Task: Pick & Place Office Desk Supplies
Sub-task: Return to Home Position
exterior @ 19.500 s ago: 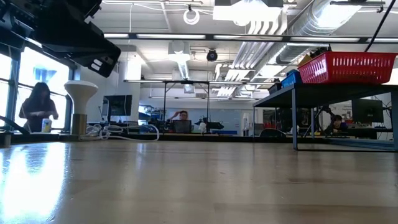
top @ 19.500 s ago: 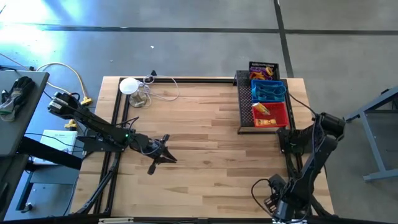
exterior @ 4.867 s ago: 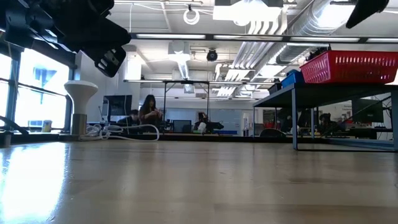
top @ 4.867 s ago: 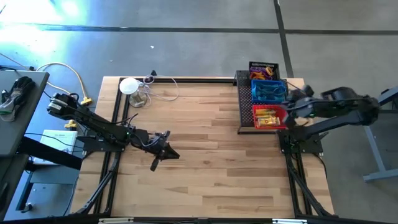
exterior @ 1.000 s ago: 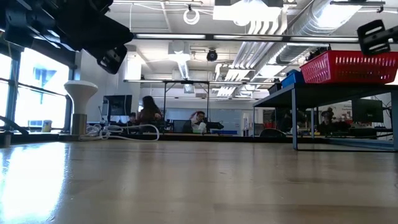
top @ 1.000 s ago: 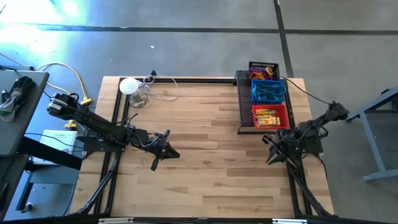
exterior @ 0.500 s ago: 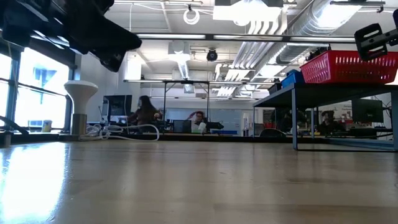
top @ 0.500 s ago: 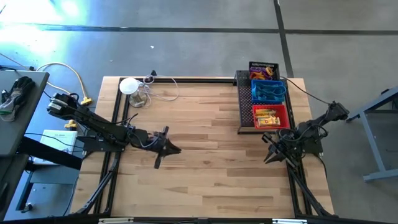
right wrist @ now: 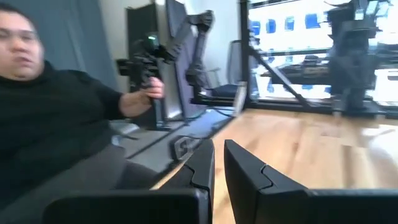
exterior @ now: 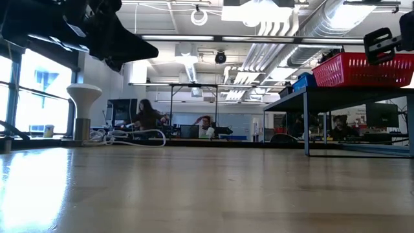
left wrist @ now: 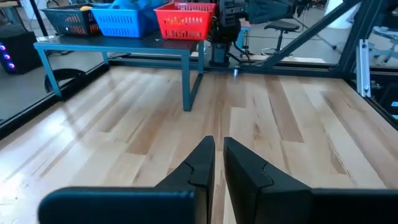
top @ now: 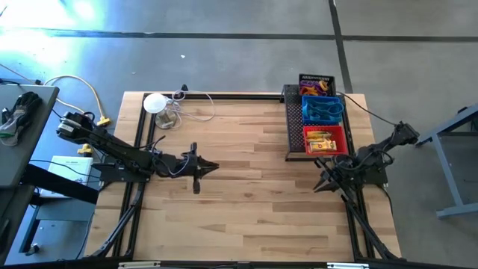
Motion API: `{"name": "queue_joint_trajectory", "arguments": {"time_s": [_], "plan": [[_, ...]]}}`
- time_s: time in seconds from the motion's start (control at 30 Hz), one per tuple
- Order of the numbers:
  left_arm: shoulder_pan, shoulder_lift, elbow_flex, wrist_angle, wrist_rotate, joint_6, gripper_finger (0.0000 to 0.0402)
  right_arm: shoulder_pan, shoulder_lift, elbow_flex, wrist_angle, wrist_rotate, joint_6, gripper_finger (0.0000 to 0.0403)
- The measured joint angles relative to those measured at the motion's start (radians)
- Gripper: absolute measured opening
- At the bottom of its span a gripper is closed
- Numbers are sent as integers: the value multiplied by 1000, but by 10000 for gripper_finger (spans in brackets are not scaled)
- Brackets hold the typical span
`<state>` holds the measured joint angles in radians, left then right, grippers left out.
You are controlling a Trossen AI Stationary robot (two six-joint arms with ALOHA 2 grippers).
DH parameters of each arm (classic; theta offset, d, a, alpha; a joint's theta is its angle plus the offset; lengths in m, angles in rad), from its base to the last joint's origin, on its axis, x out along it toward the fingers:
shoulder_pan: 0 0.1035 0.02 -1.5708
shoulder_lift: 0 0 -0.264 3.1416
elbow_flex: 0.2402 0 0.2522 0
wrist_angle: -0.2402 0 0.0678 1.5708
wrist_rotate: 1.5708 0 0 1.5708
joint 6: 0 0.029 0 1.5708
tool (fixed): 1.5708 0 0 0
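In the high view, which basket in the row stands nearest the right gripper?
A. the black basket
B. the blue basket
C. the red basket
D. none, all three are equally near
C: the red basket ends the row on the side where the right gripper hangs, with the blue basket behind it and the black basket farthest off.

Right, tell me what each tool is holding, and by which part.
Nothing is held. The left tool, over the table, and the right tool, near the table's right edge, are both shut, with nothing between their fingers.
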<state>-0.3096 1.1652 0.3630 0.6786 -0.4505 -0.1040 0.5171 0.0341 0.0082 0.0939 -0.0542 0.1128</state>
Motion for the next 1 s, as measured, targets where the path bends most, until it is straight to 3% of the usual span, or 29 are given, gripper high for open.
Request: {"name": "queue_joint_trajectory", "arguments": {"time_s": [0.17, 0.47, 0.7, 1.0], "plan": [[17, 0, 0, 4, -3, -3, 29, 0, 0, 0, -16, 78, -12, 23], [62, 0, 0, 3, -3, -6, 29, 0, 0, 0, -30, 83, -13, 23], [89, 0, 0, 3, 0, -25, 29, 0, 0, 0, -31, 163, -13, 23], [83, 0, 0, -38, 21, 8, 29, 0, 0, 0, -31, 153, -13, 23]]}}
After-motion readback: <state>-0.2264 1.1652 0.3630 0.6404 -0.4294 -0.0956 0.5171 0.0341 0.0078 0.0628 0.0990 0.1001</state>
